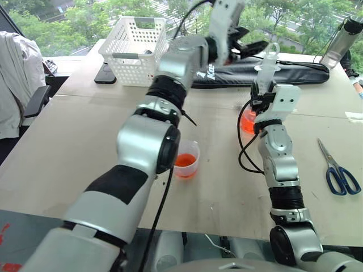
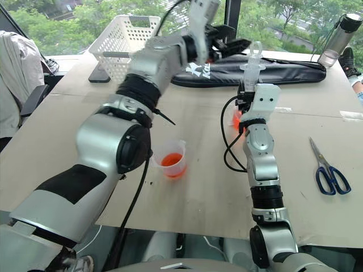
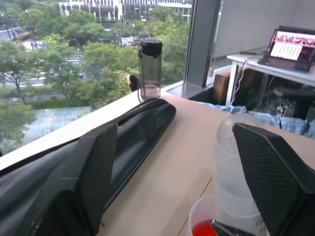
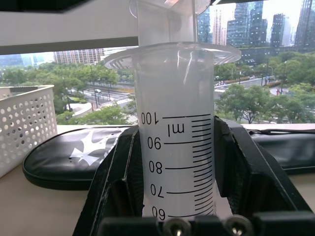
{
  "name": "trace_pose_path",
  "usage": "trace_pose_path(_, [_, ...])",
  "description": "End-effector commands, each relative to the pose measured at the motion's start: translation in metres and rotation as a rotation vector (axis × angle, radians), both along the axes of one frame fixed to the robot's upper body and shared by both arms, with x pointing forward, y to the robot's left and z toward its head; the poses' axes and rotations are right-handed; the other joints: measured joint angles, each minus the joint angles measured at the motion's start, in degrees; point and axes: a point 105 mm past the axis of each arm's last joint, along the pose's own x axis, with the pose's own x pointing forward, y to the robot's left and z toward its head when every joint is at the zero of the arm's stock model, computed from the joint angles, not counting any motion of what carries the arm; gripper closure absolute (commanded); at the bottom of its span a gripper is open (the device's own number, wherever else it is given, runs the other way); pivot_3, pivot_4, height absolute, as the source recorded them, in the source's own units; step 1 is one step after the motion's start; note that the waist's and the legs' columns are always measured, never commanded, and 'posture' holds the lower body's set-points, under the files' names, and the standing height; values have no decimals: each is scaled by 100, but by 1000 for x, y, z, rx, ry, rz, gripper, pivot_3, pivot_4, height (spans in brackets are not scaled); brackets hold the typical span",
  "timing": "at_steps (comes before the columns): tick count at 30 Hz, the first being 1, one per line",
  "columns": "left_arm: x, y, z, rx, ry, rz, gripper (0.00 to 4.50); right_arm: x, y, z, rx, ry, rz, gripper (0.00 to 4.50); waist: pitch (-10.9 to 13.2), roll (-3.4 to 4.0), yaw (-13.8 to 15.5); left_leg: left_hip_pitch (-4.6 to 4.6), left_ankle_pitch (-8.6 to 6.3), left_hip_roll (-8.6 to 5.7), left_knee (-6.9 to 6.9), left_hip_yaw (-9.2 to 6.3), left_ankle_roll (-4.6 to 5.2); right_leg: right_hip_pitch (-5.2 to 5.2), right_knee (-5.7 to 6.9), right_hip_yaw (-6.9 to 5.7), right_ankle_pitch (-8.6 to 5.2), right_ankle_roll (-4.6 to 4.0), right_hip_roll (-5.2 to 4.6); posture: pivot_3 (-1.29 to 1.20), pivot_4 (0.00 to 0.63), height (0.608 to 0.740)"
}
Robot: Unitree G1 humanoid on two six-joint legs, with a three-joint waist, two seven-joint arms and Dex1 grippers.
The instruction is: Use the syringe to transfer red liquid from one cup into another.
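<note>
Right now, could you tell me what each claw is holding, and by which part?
The right claw grips the syringe around its barrel, upright over a cup. The left claw is open near the plunger top, holding nothing.

Clear syringe (image 4: 177,147) with black scale marks, orange-red liquid (image 1: 184,160), white perforated basket (image 1: 134,48), seemingly blue-handled scissors (image 1: 339,170).

A white perforated basket (image 1: 135,48) stands near the table's (image 1: 74,141) far left corner, a dark phone (image 1: 105,73) beside it. A long black bag (image 1: 283,72) lies along the far edge. A grey bottle (image 1: 342,41) occupies the far right corner. Blue-handled scissors (image 1: 339,170) lie near the right edge.
</note>
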Motion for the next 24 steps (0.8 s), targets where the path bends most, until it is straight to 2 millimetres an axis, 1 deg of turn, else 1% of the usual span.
trace_pose_path(1, [-17, 5, 5, -13, 2, -76, 935, -9, -5, 24, 8, -108, -13, 2988, -1, 1, 1, 2, 0, 0, 0, 1, 0, 1, 1, 1, 0, 0, -1, 0, 150, 724])
trace_pose_path(4, [-27, 6, -5, -8, 28, -102, 935, -9, -5, 28, 5, -125, -10, 2988, 0, 1, 22, 0, 0, 1, 3, 0, -1, 1, 5, 0, 0, 0, -1, 0, 150, 724])
trace_pose_path(6, [-31, 5, -9, -19, 46, -106, 935, -8, -4, 29, 3, -128, -4, 2988, 0, 1, 32, -2, 0, 0, 7, 0, -1, 1, 7, 0, 1, 0, -2, 0, 150, 724])
trace_pose_path(9, [-36, 6, -9, -31, 53, -104, 935, -7, -4, 31, 7, -134, 3, 2988, 0, 1, 28, -2, 0, 0, 11, 0, -1, 1, 8, 1, 1, 0, -3, 0, 150, 724])
trace_pose_path(14, [-45, 9, -10, -50, 43, -113, 935, -6, -11, 41, 24, -159, 0, 2988, -1, 1, 14, 5, 0, 0, 11, 0, -1, 1, 18, 2, 1, 0, -1, 0, 150, 724])
trace_pose_path(16, [-47, 13, -11, -73, 58, -108, 935, -3, -15, 42, 9, -158, -5, 2988, -1, 1, 15, 9, 0, 0, 12, 1, 0, 1, 27, 5, 0, 0, -1, 0, 150, 724])
trace_pose_path(18, [-47, 17, -12, -100, 78, -92, 935, -2, -22, 42, 53, -150, -12, 2988, -1, 1, 17, 10, 1, 0, 16, 0, 0, 1, 33, 4, 0, 0, -1, 0, 150, 724])
trace_pose_path(20, [-48, 22, -13, -128, 108, -77, 935, 0, -25, 44, 61, -148, -6, 2988, -1, 1, 18, 9, 1, 0, 19, -1, 0, 1, 37, 4, 0, -1, -1, 0, 150, 724])
trace_pose_path(22, [-51, 27, -15, -134, 109, -68, 935, 2, -26, 46, 17, -153, -1, 2988, 0, 1, 17, 8, 1, 0, 24, 0, 0, 1, 38, 5, 0, 0, -2, 0, 150, 724])
trace_pose_path(24, [-52, 35, -16, -148, 99, -32, 935, 4, -30, 47, 26, -153, -2, 2988, -1, 1, 14, 9, 1, 0, 25, 3, 0, 1, 39, 7, 0, 0, -2, 0, 150, 724])
